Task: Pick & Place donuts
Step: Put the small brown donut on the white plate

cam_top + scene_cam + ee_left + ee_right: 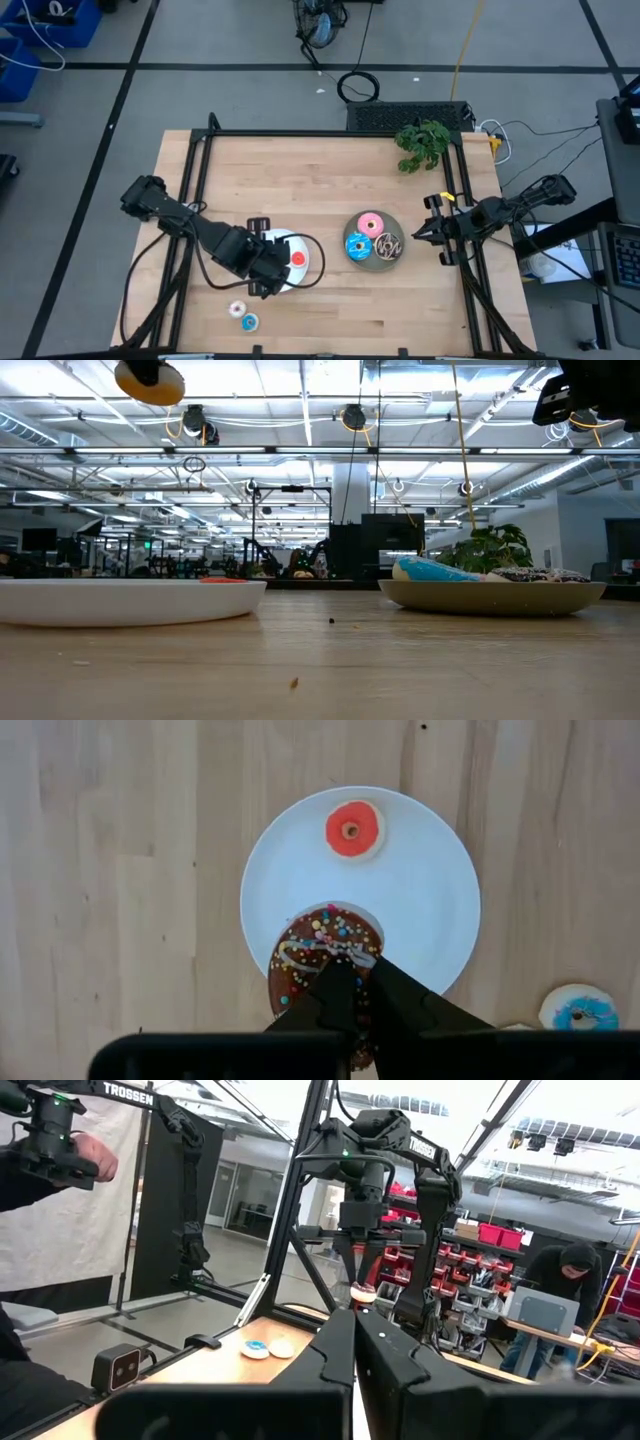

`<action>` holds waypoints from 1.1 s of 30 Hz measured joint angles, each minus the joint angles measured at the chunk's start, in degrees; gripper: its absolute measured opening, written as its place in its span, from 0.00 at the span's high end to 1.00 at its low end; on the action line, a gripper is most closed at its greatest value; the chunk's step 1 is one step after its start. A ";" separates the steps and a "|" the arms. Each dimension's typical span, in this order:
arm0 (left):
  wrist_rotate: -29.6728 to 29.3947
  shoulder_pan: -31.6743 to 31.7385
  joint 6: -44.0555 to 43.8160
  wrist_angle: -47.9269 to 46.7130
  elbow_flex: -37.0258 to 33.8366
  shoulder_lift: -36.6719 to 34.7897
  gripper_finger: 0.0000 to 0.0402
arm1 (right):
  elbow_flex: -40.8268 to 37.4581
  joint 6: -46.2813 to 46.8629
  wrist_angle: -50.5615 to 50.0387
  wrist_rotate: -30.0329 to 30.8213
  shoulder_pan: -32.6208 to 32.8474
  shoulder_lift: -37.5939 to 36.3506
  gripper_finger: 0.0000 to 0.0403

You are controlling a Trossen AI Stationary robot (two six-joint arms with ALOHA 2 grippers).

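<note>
over white plate [420,935] (fingers [335,995] pinching donut [325,955])

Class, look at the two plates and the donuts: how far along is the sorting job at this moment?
Done: three larger donuts lie on the round grey plate, and the small red donut is on the round white plate. In hand: the left gripper holds a small brown sprinkled donut above the white plate. Left: a white-pink mini donut and blue mini donut on the wooden table.

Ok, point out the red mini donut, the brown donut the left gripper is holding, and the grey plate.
red mini donut [353,830]: left wrist view, on its icing ring.
brown donut [320,945]: left wrist view, on its sprinkled top.
grey plate [398,229]: high view, on its bare rim.
</note>
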 joint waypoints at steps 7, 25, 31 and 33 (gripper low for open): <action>-0.27 -0.10 0.05 0.03 0.00 0.00 0.98 | 0.00 0.01 -0.02 0.00 0.00 0.00 1.00; -1.62 1.71 -1.71 3.77 -3.16 -0.02 0.94 | 0.00 0.00 -0.26 0.00 0.01 0.00 1.00; 0.55 4.70 -0.57 14.35 -13.39 -0.02 0.98 | 0.00 0.00 -0.28 0.00 0.01 0.00 1.00; 1.91 5.90 0.00 17.96 -17.03 0.00 0.95 | 0.00 0.00 -0.28 0.00 -0.01 0.00 1.00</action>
